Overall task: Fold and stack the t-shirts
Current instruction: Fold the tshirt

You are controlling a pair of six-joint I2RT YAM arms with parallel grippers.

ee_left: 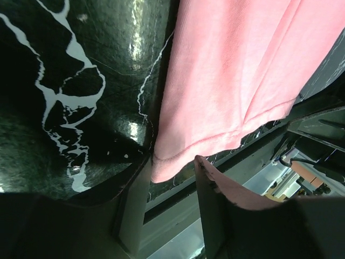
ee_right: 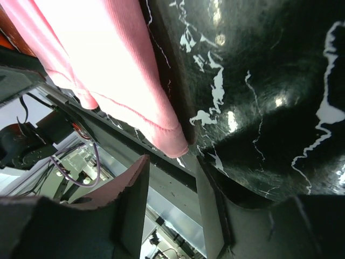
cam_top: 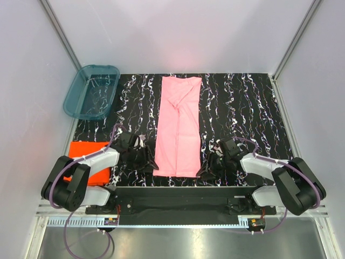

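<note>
The light pink t-shirt (cam_top: 178, 127) lies folded into a long narrow strip down the middle of the black marbled table (cam_top: 242, 108). Its near left corner (ee_left: 161, 164) sits just at the tips of my left gripper (cam_top: 150, 164) (ee_left: 171, 175). That gripper is open and nothing is clamped between its fingers. My right gripper (cam_top: 205, 171) (ee_right: 171, 162) is open too, with the shirt's near right corner (ee_right: 175, 144) just beyond its fingertips. The orange-red t-shirt (cam_top: 86, 154) lies folded flat at the near left, partly hidden under the left arm.
A teal see-through tub (cam_top: 91, 90) stands at the far left corner of the table. The table's near edge and the arms' mounting rail (cam_top: 183, 190) run right behind both grippers. White walls close in the sides and back.
</note>
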